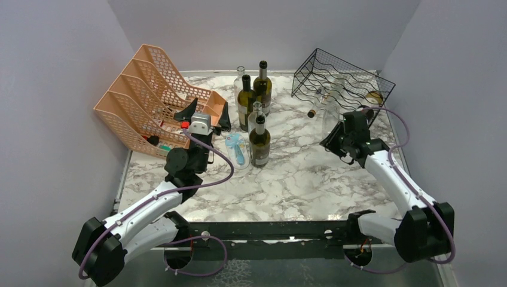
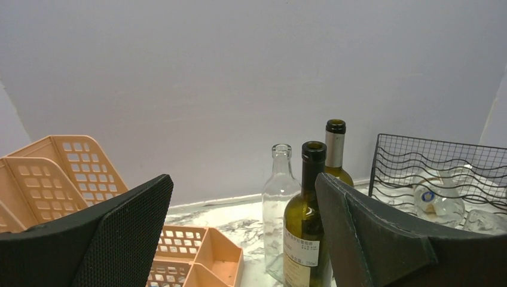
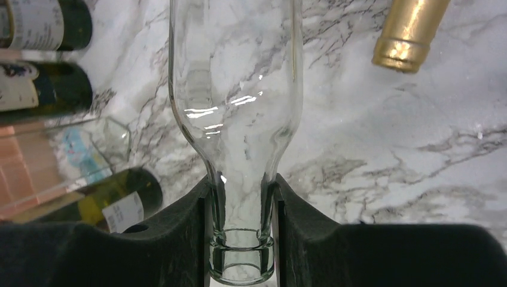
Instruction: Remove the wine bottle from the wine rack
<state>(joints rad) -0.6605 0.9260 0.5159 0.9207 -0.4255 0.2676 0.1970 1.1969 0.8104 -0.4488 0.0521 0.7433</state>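
Above: my right arm point(image 1: 394, 179) stretches to the black wire rack point(image 1: 344, 81), far right; the clear glass bottle point(image 1: 330, 115) sits at its front. Left wrist: my left gripper point(image 2: 245, 203) gapes wide, pads point(image 2: 128, 239) dimpled. Right wrist: my right gripper point(image 3: 242, 206) pinches the bottle's smooth neck.

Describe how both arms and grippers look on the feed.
The left arm and right arm match: white shells, black joints, a loose purple cable along each. The left gripper and right gripper have broad black fingers.
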